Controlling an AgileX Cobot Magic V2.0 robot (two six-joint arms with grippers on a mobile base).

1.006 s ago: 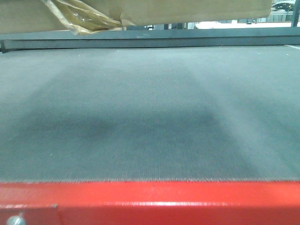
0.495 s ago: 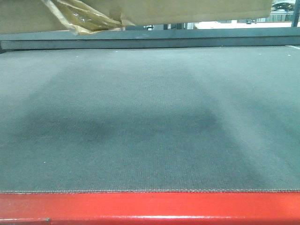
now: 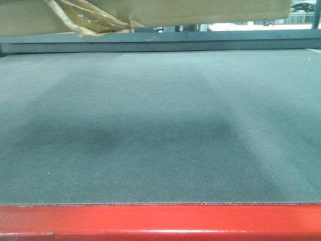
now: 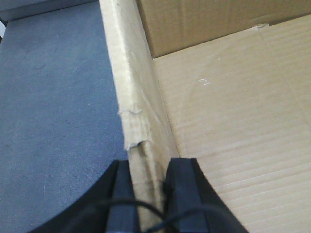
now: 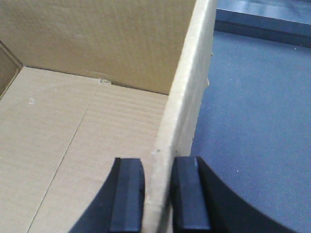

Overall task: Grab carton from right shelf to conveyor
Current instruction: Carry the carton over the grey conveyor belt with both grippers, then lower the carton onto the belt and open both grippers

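Two claws clamp the carton for you: L claw pinches its torn side wall, R claw the opposite wall, jaws narrow w/ cardboard between. Front view: carton shows at 12 o'clock, above the conveyor belt's far end, tape tuft at 11.

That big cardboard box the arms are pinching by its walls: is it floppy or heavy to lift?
Probably light: the carton looks empty inside. Its walls likely bend a little; the edge by the left fingers is torn and dented. Held only by thin walls, with the right fingers opposite, it might sag or slip.
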